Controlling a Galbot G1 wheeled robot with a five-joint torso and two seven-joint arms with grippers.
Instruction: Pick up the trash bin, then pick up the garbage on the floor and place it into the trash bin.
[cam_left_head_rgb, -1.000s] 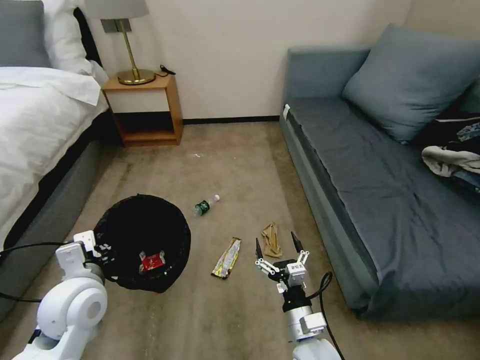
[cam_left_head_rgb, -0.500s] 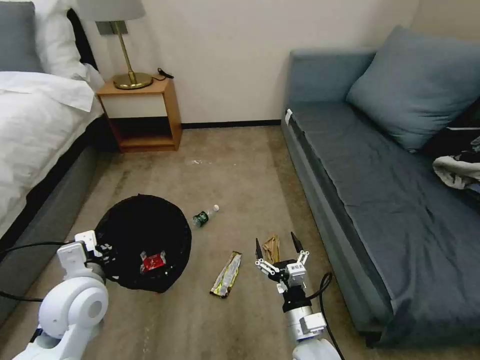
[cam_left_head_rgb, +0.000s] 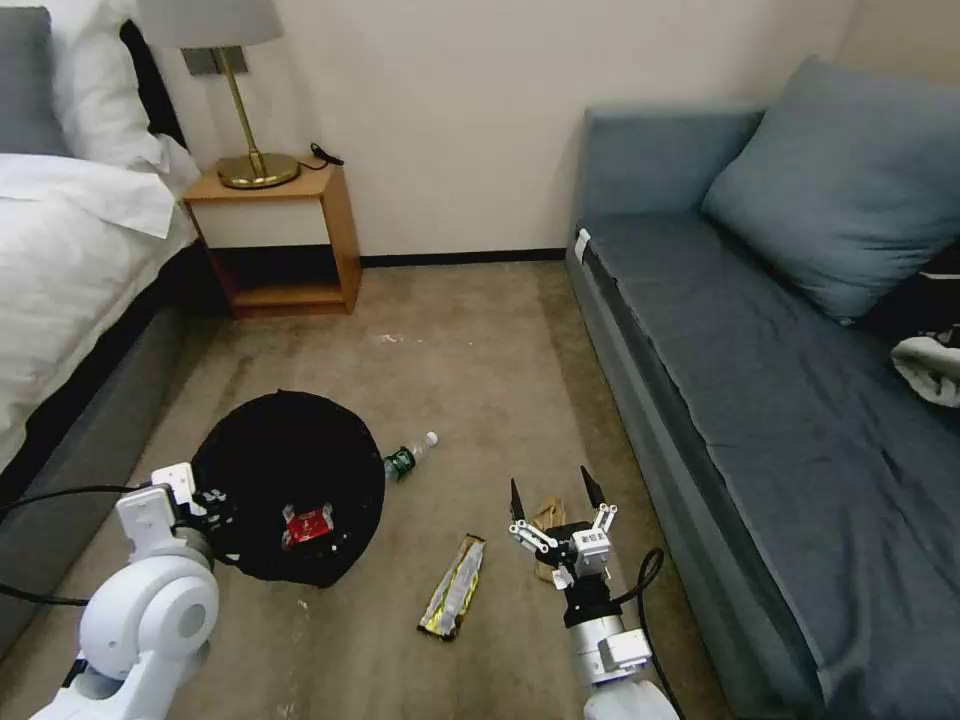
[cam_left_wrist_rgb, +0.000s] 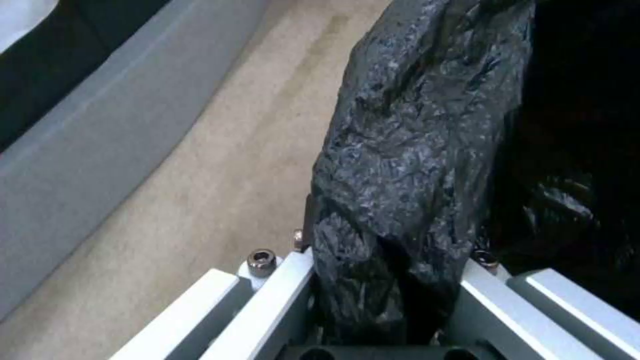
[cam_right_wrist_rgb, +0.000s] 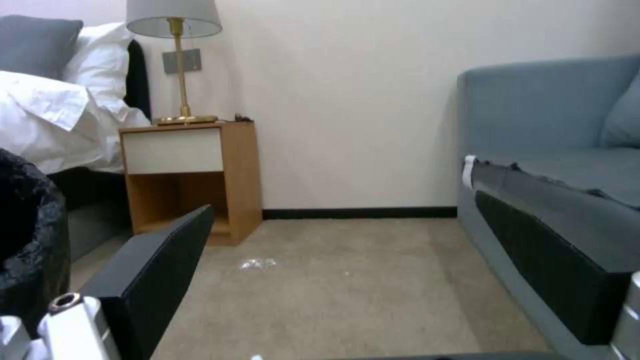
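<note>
Black crinkly plastic lines the small round trash bin (cam_left_head_rgb: 287, 485), which the head view shows held at its left rim by the left gripper (cam_left_head_rgb: 205, 503), with a flattened red-and-white wrapper (cam_left_head_rgb: 304, 524) already lying inside. Compared with a second ago the whole scene has slid across this view, so the robot itself has driven or turned; the right gripper (cam_left_head_rgb: 553, 500), fingers spread wide and holding nothing, now hangs directly over the crumpled tan-brown paper (cam_left_head_rgb: 545, 517) instead of short of it. The long yellow-silver snack wrapper (cam_left_head_rgb: 454, 586) lies just to its left, and the small clear green-labelled bottle (cam_left_head_rgb: 407, 457) rests against the bin's right side.

From the left wrist, the left gripper's white fingers (cam_left_wrist_rgb: 280, 295) are clamped on the bag-covered rim.

From the right wrist, the two dark fingertips (cam_right_wrist_rgb: 160, 265) stand far apart above bare carpet. The paper looks like the next piece to collect.
</note>
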